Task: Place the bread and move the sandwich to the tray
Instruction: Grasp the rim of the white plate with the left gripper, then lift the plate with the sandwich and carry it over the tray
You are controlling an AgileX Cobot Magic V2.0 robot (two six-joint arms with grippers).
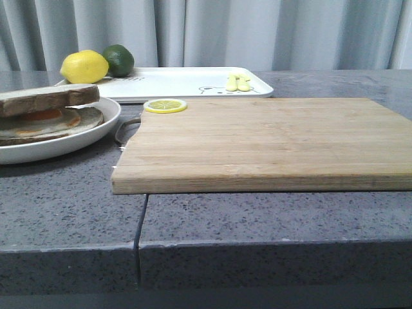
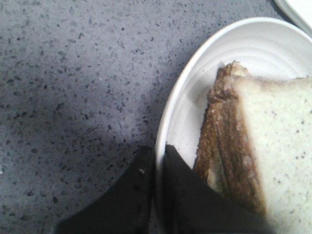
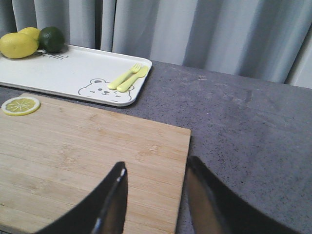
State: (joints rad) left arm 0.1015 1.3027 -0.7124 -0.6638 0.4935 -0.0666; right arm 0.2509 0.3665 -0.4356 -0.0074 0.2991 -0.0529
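Left jaws pinching plate (image 2: pixel 181 114) rim beside sandwich (image 2: pixel 253 151), right jaws partly open above cutting board (image 3: pixel 87 156), tray (image 3: pixel 68 73) lettering unreadable.

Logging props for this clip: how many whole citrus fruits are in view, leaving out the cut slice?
2. Two yellow lemons and a dark green avocado sit side by side at the left end of the tray. The front view cuts off the table's left side, so more could be hidden.

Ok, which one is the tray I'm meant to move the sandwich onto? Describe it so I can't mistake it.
Start from the big wooden cutting board; the tray lies just behind it, toward the curtain. It is flat, white and rectangular, with two lemons and an avocado at one end and a bear drawing near small yellow cutlery. The plate is round instead.
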